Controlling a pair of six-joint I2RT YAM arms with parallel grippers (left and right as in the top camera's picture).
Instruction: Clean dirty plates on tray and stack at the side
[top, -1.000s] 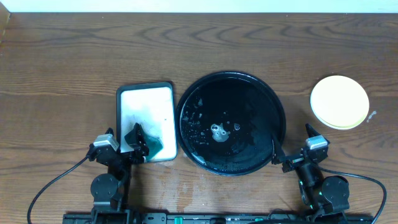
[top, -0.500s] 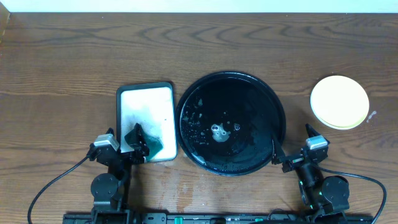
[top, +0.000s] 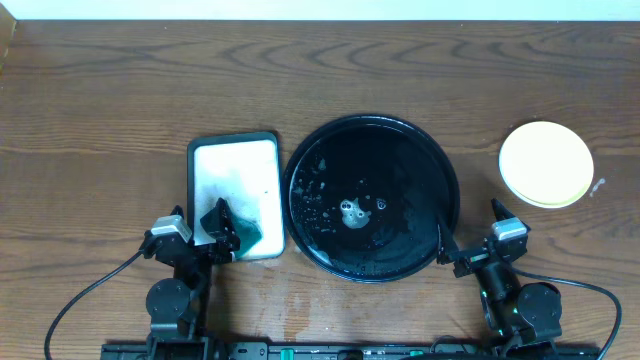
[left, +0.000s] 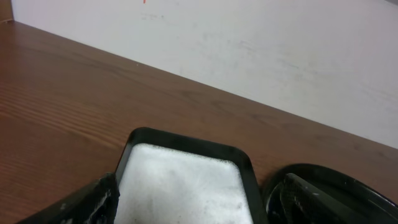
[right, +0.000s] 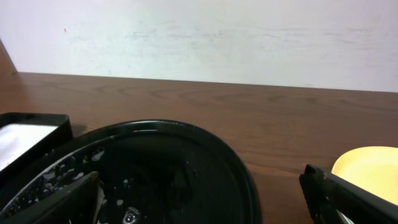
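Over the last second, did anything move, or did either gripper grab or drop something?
Nothing visibly changed. The left gripper and right gripper stay open and still; the green sponge lies in the tray, the black dish mid-table, the yellow plate at the right.

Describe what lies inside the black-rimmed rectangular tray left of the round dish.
The tray holds a white lining and a teal-green wad in its near right corner. The left gripper covers part of the wad, so anything beneath is hidden.

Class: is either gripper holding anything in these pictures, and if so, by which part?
Nothing is held: the left gripper and the right gripper both stand open and empty.
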